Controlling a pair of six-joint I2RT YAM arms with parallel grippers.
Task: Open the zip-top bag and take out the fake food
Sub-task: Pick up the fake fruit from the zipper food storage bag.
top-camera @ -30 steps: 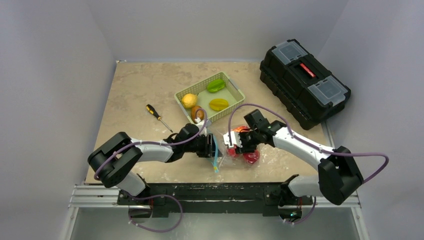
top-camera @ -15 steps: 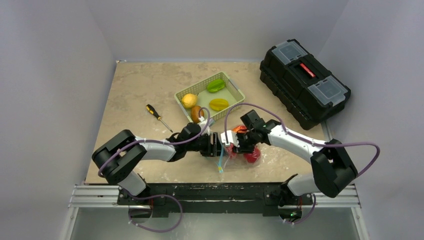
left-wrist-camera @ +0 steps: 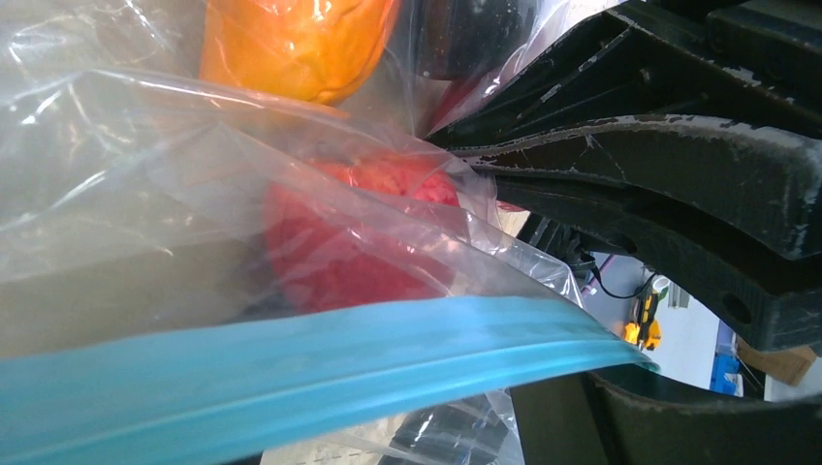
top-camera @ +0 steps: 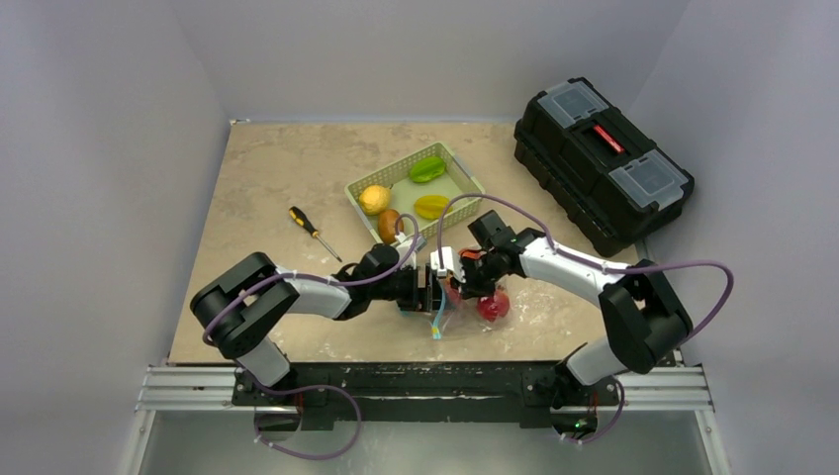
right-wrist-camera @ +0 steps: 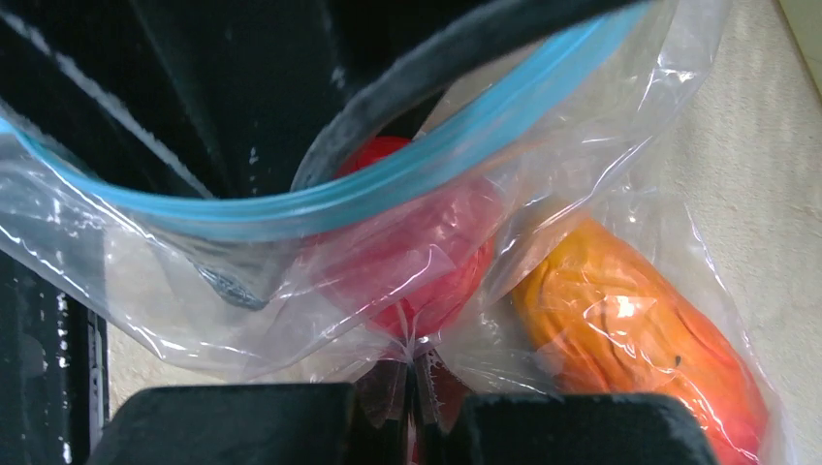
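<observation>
Reaching inward from the lower corners of the top view, both arms are meeting at the zip-top bag point(top-camera: 473, 309), which is lying just below the frame's centre. The right gripper point(right-wrist-camera: 415, 383) is pinching a fold of the clear plastic, jaws fully together. The left gripper point(top-camera: 432, 292) is standing open, with the blue zipper strip point(left-wrist-camera: 291, 358) passing between its jaws. A red piece point(right-wrist-camera: 417, 252) and an orange piece point(right-wrist-camera: 630, 329) of fake food are sitting inside the bag. The green basket point(top-camera: 478, 183) above is holding yellow, green and brown pieces.

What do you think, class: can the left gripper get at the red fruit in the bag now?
Probably not yet: the bag covers the red fruit, its zipper strip crosses before the left gripper, and the right gripper pinches the plastic.
</observation>
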